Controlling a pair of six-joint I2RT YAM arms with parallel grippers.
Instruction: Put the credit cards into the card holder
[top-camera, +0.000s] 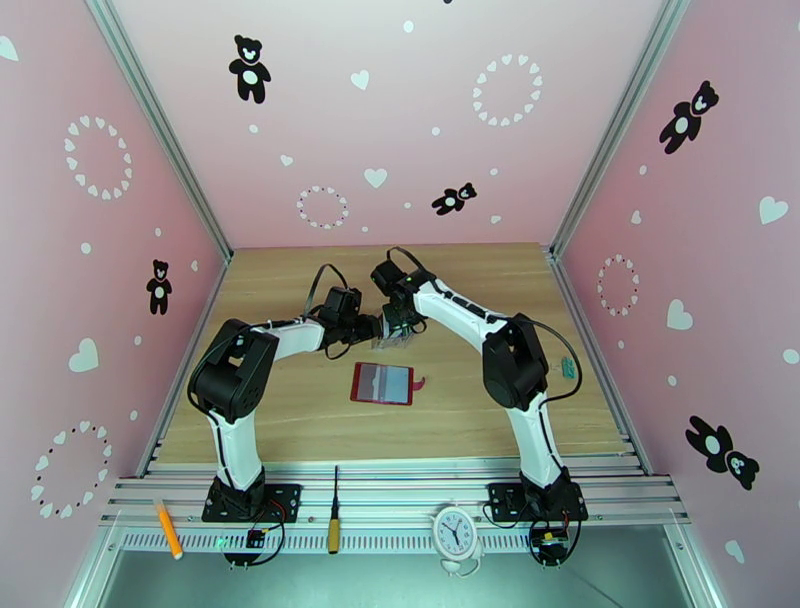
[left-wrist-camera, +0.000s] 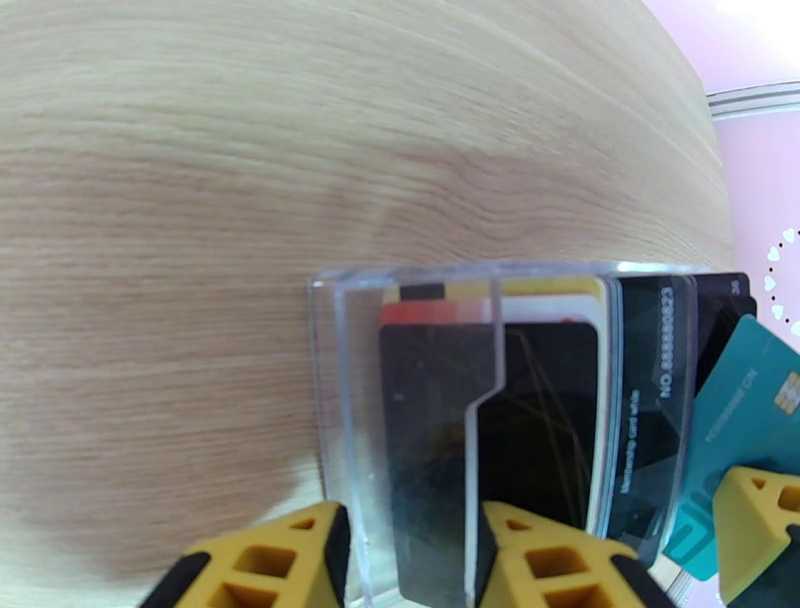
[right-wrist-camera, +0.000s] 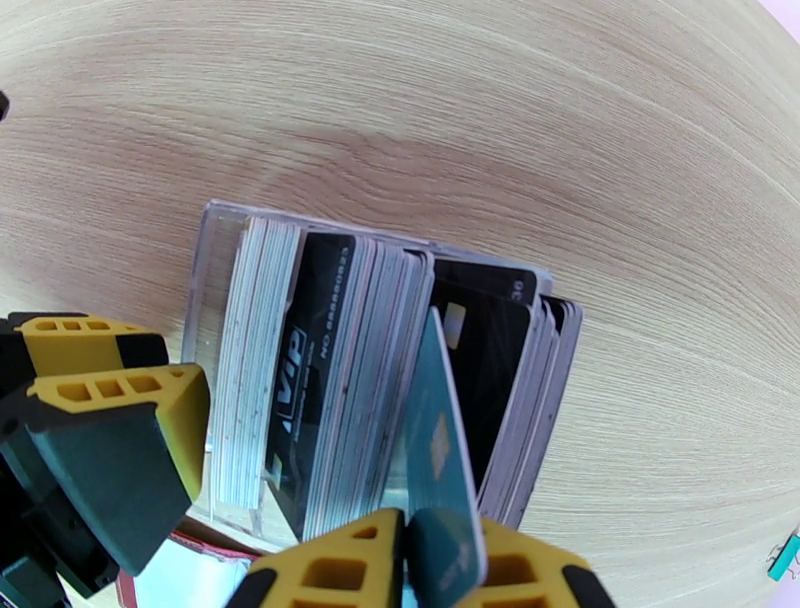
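The right claw (right-wrist-camera: 440, 560) is pinching the near end of a teal credit card (right-wrist-camera: 435, 440), whose far end leans in among the black and white cards (right-wrist-camera: 320, 380) standing in the clear plastic rack (right-wrist-camera: 200, 260). The left claw (left-wrist-camera: 410, 550) is clamped on that rack's end wall. The dark-red card holder (top-camera: 382, 383) lies open and flat on the wooden worktop (top-camera: 300, 420), near both claws on the side towards the arm bases, apart from them
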